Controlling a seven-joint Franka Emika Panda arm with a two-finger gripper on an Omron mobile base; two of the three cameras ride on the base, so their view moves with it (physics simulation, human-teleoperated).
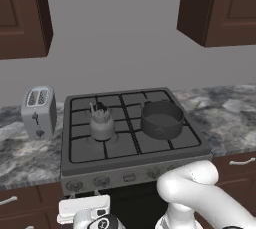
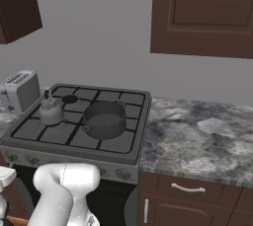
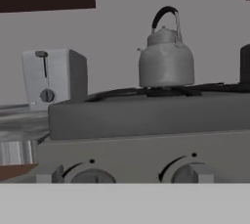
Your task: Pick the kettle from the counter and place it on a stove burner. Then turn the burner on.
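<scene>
Silvery kettle (image 1: 101, 123) sits on stove (image 1: 131, 160), left of pot (image 1: 162, 119). Fingers wide, holding nothing. Risk: two knobs (image 3: 186, 172) close together; wrong one lights another burner.

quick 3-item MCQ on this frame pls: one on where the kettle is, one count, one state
1. Where does the kettle stand?
A. on the counter by the toaster
B. on the stove grate, left of the pot
C. inside the pot

2. How many slots does the toaster have?
A. one
B. two
C. four

3. What state is the pot in?
A. lidded
B. tipped over
C. upright, no lid

Key: 1 B, both base views show the kettle on the grate with the pot to its right. 2 B, two slots show on its top in the left base view. 3 C, its open inside is visible.
</scene>
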